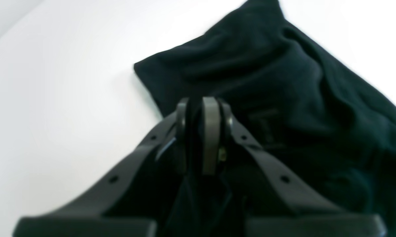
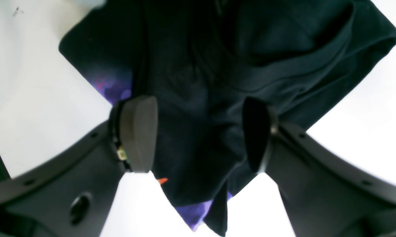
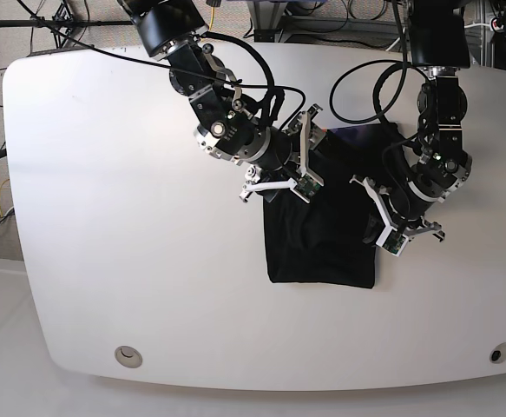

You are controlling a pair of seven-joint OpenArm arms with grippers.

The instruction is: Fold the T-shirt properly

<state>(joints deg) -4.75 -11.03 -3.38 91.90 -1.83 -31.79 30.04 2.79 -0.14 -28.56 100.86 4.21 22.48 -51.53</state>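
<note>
Left gripper (image 1: pixel 199 131): pads pressed nearly together at the centre of the left wrist view, with a dark fold of the T-shirt (image 1: pixel 267 92) pinched between them; the fabric runs from the pads down toward the lower edge of the frame, and the rest of the garment spreads to the upper right over the white table (image 1: pixel 59 98). Right gripper (image 2: pixel 201 131): jaws set wide apart, one grey pad (image 2: pixel 138 131) at centre left of the right wrist view and the other at centre right, neither seen clamping anything; the T-shirt (image 2: pixel 217 65) fills the gap between them and extends to the top of the frame; purple patches and a small orange mark show at its lower and left edges. Base view: the T-shirt (image 3: pixel 322 243) lies as a rough rectangle at frame centre; the right gripper (image 3: pixel 289 165) sits at its upper left corner; the left gripper (image 3: pixel 383 217) sits at its right edge.
</note>
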